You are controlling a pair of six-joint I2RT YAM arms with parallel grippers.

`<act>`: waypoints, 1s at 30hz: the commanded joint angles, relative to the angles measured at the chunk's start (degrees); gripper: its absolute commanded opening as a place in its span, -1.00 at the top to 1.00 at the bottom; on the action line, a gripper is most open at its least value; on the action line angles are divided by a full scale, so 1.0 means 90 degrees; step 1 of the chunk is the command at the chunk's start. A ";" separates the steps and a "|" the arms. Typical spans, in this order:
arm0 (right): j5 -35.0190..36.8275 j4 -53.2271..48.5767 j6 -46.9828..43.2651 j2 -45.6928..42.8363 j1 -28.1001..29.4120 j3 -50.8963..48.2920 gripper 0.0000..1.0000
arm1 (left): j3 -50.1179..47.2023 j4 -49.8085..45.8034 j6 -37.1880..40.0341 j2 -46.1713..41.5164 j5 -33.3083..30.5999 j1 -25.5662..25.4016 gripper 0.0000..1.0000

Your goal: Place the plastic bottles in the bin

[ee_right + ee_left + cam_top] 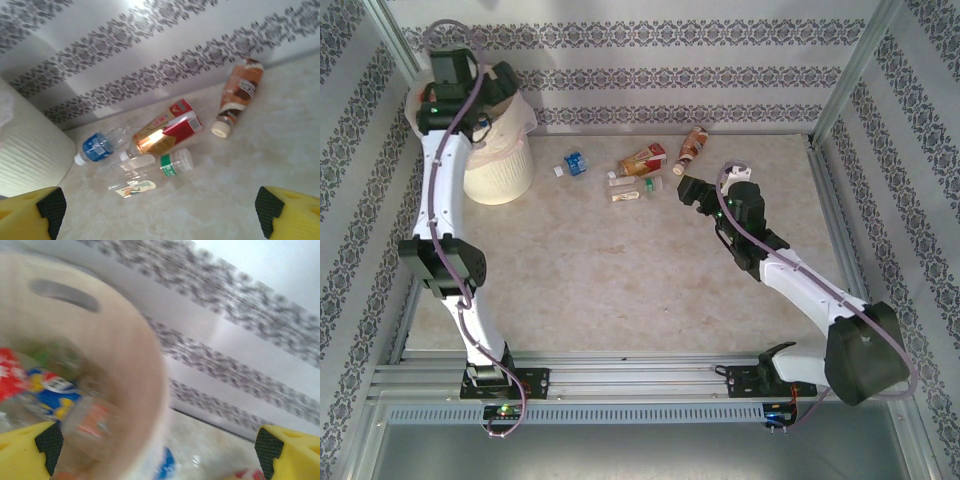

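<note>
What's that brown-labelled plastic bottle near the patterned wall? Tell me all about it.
The brown-labelled plastic bottle lies on its side on the beige table, base toward the patterned back wall, cream cap pointing away from it. Its wrap is brown and orange with a paler band near the neck. It lies apart from the other bottles; only the table touches it.

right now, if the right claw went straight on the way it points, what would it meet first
Most likely the patterned back wall, ahead of the open right claw; depth is unclear.
</note>
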 commanded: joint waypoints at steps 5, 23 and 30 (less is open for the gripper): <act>0.0052 -0.0229 0.0763 0.0201 -0.0171 0.0252 -0.96 | -0.1401 0.1505 0.0783 -0.0347 0.1012 -0.0907 -0.99; -0.0117 -0.0601 0.0534 -0.0295 -0.0367 0.0039 -0.96 | -0.0841 0.0648 0.3502 0.2130 0.1231 -0.2479 -0.99; 0.0008 -0.0692 0.0451 -0.0478 -0.0450 -0.0073 -0.96 | -0.0743 0.0501 0.4063 0.2655 0.1066 -0.2671 -0.99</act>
